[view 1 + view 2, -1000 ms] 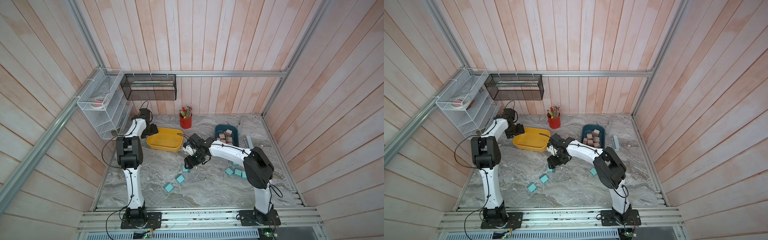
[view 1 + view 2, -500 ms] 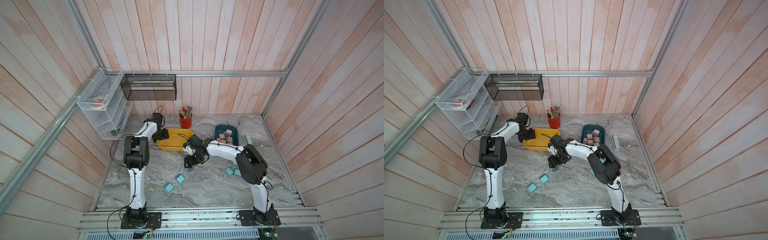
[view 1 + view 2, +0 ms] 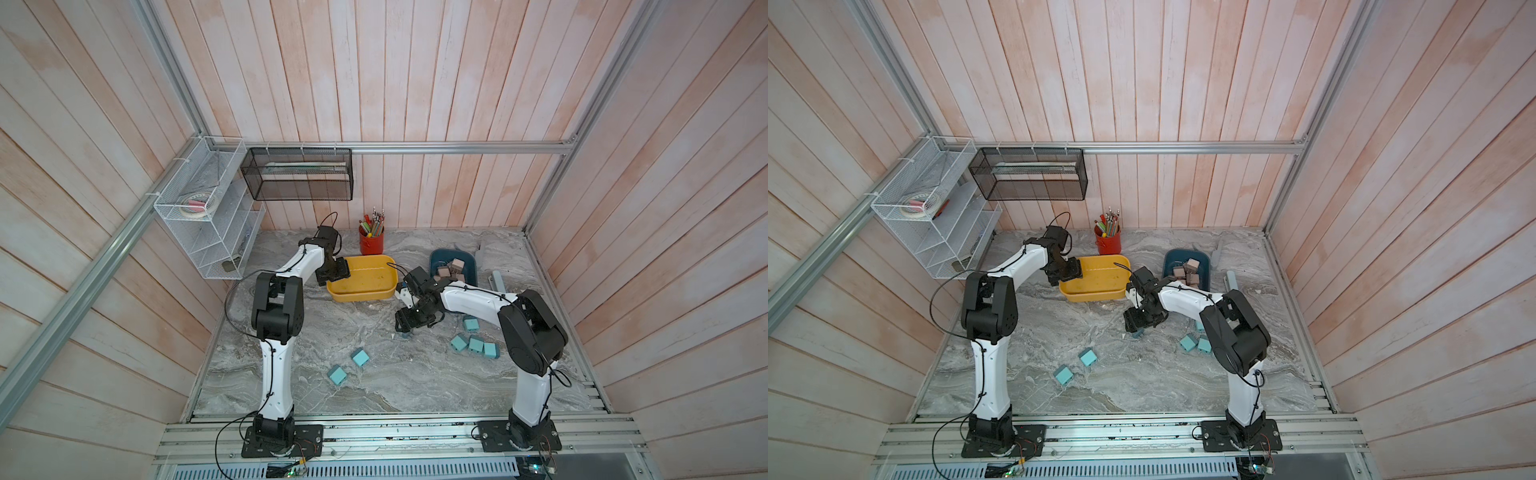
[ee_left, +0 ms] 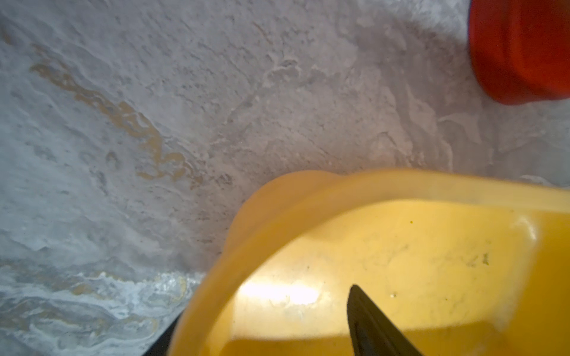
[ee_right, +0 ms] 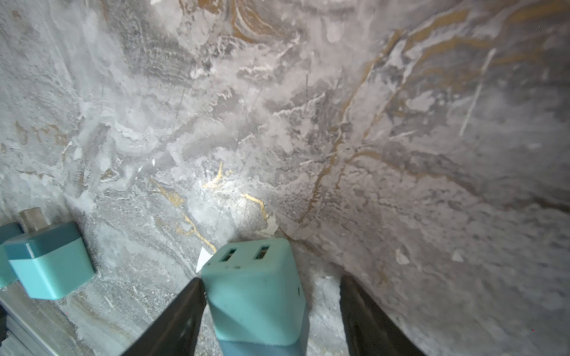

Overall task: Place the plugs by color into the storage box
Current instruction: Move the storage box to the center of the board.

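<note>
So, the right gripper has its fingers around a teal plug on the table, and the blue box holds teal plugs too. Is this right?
Not quite. The blue box holds brown plugs, not teal ones; both top views show this. The rest stands: the right gripper has its fingers around a teal plug on the table.

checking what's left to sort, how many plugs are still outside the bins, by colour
teal plugs: 7, one between the right gripper's open fingers
brown plugs: 0, all sit in the blue bin; the yellow bin holds none
total: 7
</note>
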Controlling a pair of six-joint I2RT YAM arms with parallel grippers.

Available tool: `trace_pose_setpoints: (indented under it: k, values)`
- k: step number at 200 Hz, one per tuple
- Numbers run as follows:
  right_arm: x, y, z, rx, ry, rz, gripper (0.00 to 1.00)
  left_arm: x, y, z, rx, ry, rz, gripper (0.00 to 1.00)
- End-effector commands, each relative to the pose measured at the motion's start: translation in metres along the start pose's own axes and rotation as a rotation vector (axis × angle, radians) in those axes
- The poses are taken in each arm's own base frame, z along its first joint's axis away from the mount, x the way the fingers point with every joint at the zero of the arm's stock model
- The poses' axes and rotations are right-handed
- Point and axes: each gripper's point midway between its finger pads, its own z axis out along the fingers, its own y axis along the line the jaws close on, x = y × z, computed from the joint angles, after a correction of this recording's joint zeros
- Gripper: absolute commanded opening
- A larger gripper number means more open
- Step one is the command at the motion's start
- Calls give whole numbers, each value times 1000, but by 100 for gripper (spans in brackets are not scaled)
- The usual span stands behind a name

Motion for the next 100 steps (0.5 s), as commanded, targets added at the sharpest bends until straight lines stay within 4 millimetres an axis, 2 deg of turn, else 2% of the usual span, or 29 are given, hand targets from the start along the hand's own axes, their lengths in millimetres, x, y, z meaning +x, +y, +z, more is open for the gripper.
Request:
trace_pose_setpoints:
  k: [1, 53, 100]
  values:
    - [-3, 1, -4, 21, -5, -34, 72, -2, -4, -13, 23, -16, -15, 71]
    - [-2, 6, 14, 8, 32, -110, 72, 2, 2, -11, -2, -2, -6, 67]
    - [15, 11, 25, 27, 73, -152, 71, 2, 5, -9, -19, 3, 5, 63]
